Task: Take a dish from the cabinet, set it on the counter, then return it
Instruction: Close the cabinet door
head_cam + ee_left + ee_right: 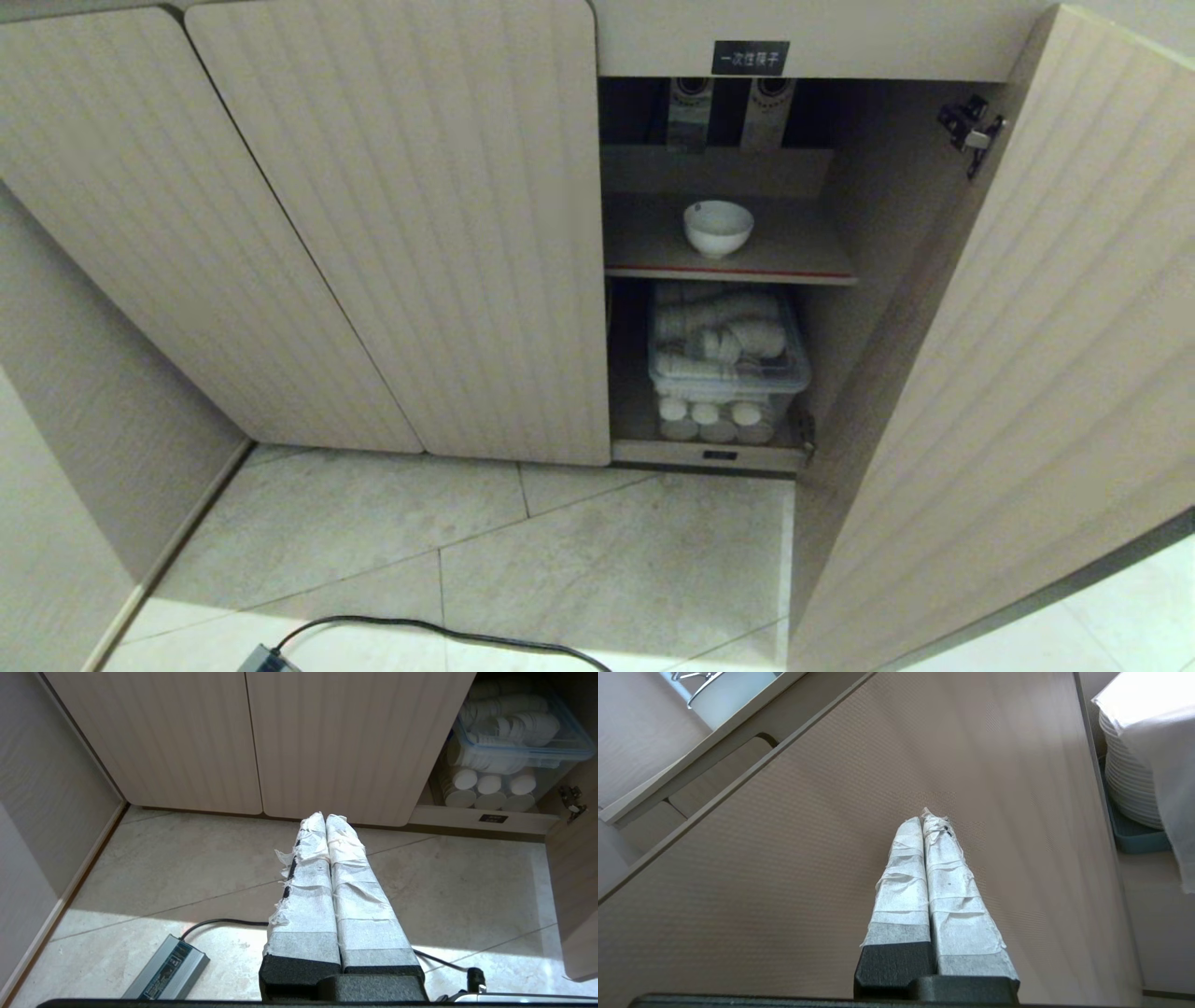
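The small round white ceramic bowl (pixel 717 227) was set upright on the red-edged shelf (pixel 728 273) of the open beige fluted cabinet (pixel 401 224), with bare shelf around it. The right gripper (pixel 927 816), pressed shut and empty, was faced by the door panel (pixel 878 812); the bowl was hidden from it. The left gripper (pixel 325 816) was likewise shut above the tiled floor (pixel 187 872).

The inside of the cabinet (pixel 719 177) is dim, its top recess almost black, while a bright patch of light falls across the floor (pixel 523 644) nearest the camera. In the right wrist view a white cloth (pixel 1148 700) glares, washed out, and straight edges bow near the frame borders.
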Available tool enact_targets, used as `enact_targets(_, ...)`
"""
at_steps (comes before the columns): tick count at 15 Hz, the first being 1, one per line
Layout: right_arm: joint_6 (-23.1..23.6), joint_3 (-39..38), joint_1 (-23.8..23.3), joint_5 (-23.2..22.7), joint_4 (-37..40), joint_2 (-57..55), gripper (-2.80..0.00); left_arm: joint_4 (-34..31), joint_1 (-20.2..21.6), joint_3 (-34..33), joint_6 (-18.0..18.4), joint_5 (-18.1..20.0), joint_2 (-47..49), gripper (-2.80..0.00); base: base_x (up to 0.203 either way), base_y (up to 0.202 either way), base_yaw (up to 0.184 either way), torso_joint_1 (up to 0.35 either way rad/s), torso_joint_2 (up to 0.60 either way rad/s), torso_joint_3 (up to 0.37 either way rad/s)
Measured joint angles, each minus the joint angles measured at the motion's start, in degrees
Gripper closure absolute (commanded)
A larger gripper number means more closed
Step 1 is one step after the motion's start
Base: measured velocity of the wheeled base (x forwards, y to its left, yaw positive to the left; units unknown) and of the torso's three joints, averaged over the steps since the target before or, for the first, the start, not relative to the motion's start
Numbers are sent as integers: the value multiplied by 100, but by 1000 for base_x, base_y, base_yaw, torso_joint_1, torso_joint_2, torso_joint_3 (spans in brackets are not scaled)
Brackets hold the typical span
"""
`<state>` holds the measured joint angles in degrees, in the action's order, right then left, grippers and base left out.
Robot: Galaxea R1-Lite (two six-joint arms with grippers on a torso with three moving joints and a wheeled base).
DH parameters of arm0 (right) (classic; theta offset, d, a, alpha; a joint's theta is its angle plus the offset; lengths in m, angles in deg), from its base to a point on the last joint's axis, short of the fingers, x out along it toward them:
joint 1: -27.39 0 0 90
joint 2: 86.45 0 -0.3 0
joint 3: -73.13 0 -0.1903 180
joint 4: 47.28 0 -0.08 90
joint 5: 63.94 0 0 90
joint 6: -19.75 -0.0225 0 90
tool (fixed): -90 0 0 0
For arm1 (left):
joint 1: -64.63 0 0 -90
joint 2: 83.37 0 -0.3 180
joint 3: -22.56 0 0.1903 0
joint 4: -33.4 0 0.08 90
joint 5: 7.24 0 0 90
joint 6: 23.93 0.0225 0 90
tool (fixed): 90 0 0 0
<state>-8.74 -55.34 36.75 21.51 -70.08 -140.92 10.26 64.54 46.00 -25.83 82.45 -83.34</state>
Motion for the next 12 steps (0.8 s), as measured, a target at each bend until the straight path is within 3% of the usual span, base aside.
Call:
enact_targets(8, -312, 382, 183, -164, -48, -505, 0, -1, 0, 0, 0, 1, 0, 0, 0, 0, 0, 0, 0, 0)
enact_targets(12, -422, 460, 402, -577, -44, -548, 0, 0, 0, 0, 1, 1, 0, 0, 0, 0, 0, 0, 0, 0)
